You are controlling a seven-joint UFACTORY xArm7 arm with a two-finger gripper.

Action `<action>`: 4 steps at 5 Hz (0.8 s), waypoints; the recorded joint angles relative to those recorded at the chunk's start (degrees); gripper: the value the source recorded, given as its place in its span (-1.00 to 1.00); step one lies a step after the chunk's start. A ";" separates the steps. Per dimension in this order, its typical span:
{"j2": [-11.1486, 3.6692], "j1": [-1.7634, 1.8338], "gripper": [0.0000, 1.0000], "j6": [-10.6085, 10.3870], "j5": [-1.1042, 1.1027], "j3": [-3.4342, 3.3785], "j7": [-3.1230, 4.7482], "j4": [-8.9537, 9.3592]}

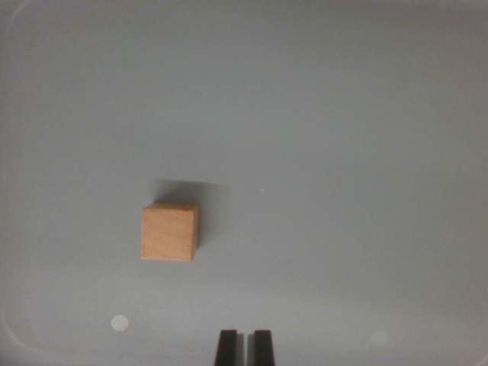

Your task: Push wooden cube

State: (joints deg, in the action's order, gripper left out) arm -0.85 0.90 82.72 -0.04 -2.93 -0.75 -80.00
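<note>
I see only the tips of my gripper at the bottom edge of the wrist view, slightly right of centre. The two dark jaws stand upright and parallel, nearly together, with a thin pale slit between them. Nothing sits between them.
</note>
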 joint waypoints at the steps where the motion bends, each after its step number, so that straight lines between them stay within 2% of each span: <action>1: 0.00 0.00 -1.00 0.00 0.00 0.00 0.00 0.00; 2: -0.18 0.26 -1.00 -2.06 -0.24 -0.28 -0.83 1.91; 3: -0.18 0.26 -1.00 -2.06 -0.24 -0.28 -0.83 1.91; 4: -0.38 0.54 -1.00 -4.29 -0.50 -0.58 -1.74 3.99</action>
State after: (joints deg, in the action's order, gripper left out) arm -1.23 1.44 78.43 -0.55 -3.52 -2.49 -76.01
